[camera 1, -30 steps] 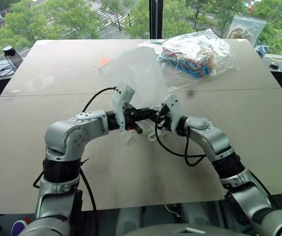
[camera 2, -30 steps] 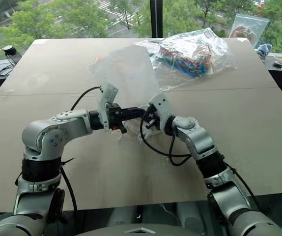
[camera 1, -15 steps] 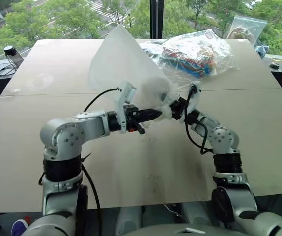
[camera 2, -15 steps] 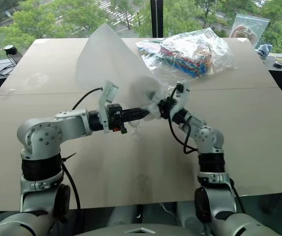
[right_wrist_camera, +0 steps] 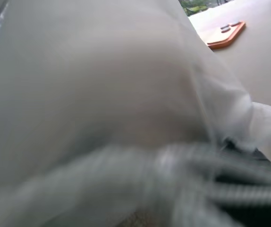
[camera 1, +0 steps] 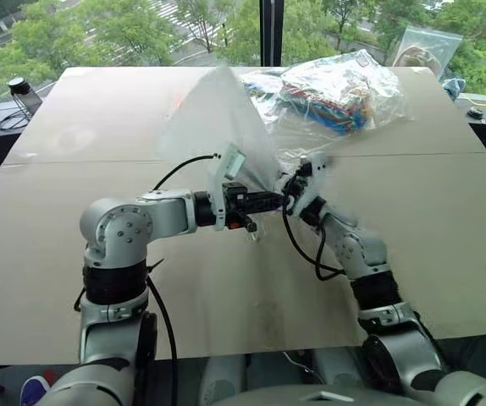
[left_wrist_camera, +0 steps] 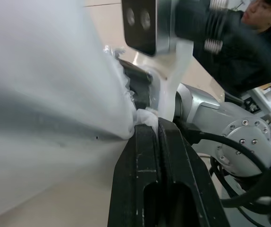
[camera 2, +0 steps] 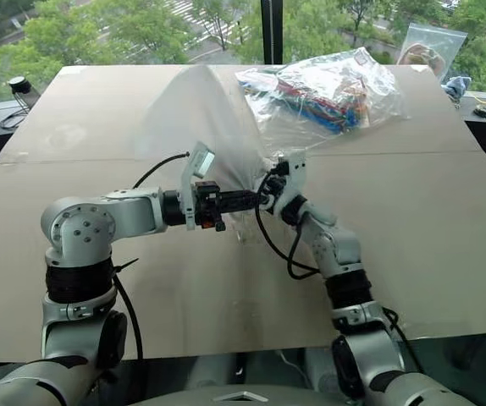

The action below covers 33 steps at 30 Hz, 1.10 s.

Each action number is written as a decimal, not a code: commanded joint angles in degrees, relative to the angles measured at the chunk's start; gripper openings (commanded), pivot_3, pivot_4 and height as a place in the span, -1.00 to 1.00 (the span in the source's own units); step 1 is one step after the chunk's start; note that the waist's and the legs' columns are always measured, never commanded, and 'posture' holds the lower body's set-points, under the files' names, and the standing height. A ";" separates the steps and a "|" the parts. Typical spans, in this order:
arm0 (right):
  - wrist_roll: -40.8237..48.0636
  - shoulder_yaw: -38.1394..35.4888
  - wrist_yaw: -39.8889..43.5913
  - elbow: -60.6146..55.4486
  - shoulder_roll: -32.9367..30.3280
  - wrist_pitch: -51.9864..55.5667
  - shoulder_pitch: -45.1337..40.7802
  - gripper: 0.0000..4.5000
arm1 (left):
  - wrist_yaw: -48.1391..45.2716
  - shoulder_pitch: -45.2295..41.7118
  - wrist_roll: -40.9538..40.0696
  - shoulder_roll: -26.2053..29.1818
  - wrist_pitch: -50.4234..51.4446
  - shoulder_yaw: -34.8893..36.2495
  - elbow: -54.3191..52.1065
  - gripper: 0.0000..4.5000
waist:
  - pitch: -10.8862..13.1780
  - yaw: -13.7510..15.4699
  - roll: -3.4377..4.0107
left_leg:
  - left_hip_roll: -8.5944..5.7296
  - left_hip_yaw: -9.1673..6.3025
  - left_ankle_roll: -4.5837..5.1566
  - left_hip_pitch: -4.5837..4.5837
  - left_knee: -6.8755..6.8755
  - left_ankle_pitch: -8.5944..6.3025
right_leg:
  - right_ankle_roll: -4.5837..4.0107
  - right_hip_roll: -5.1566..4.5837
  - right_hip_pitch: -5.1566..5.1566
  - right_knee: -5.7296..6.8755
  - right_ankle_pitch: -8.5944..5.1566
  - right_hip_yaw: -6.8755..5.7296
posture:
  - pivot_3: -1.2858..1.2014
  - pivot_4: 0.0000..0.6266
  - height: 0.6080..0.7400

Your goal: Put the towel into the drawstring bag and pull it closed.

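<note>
With the left tool clenched on the drawstring bag mouth, closing is underway; the right tool's state is unclear, and it must regrip a cord.

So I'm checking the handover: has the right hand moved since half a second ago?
Yes. The right hand has risen a little, staying at the drawstring bag mouth beside the left hand.
</note>
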 commanded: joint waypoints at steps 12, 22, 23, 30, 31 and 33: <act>1.60 -0.11 4.28 -30.78 -21.22 12.88 8.44 0.96 | -5.48 1.12 4.00 7.23 -8.23 0.42 2.52 -1.00 | 0.09 -0.51 0.13 | 0.06 0.04 0.02 0.08 0.00 -0.01 | -0.01 0.12 0.01 0.04 -0.01 0.08 | 0.03 -0.52 1.00; -9.96 14.11 4.06 -7.81 -10.70 3.15 -1.35 0.73 | -5.91 0.56 4.09 6.54 -8.28 -1.81 1.00 -1.00 | 0.09 -0.52 0.14 | 0.06 0.06 0.01 0.06 0.03 0.00 | 0.00 0.12 0.00 0.04 -0.01 0.09 | 0.03 -0.52 1.00; -10.92 14.36 4.03 -6.35 -10.14 1.53 -1.95 0.60 | -5.78 0.66 3.97 6.51 -8.13 -1.78 0.76 -1.00 | 0.09 -0.50 0.14 | 0.06 0.06 0.01 0.06 0.03 0.00 | 0.00 0.11 0.00 0.04 -0.01 0.09 | 0.03 -0.52 1.00; -6.02 9.29 6.00 -6.90 -4.15 -4.50 -1.67 -0.96 | -5.59 3.55 3.45 7.44 -7.59 -0.98 -1.01 -1.00 | 0.09 -0.31 0.14 | 0.05 0.01 0.01 0.02 0.02 0.00 | 0.00 0.07 -0.01 0.01 -0.01 0.03 | 0.03 -0.52 1.00; -5.24 8.85 6.21 -6.51 -3.16 -4.57 -1.83 -0.98 | -5.47 3.75 3.19 7.34 -7.41 -0.78 -1.18 -1.00 | 0.09 -0.32 0.14 | 0.05 -0.01 0.01 0.02 0.02 0.00 | 0.00 0.07 -0.01 0.02 -0.01 0.02 | 0.03 -0.52 1.00; -4.33 8.55 6.85 -5.36 -1.50 -5.05 -2.34 -0.98 | -5.11 3.91 2.61 7.12 -6.98 -0.39 -1.54 -1.00 | 0.09 -0.34 0.14 | 0.06 -0.03 0.01 0.03 0.02 0.00 | 0.00 0.08 0.00 0.04 0.00 0.00 | 0.03 -0.52 1.00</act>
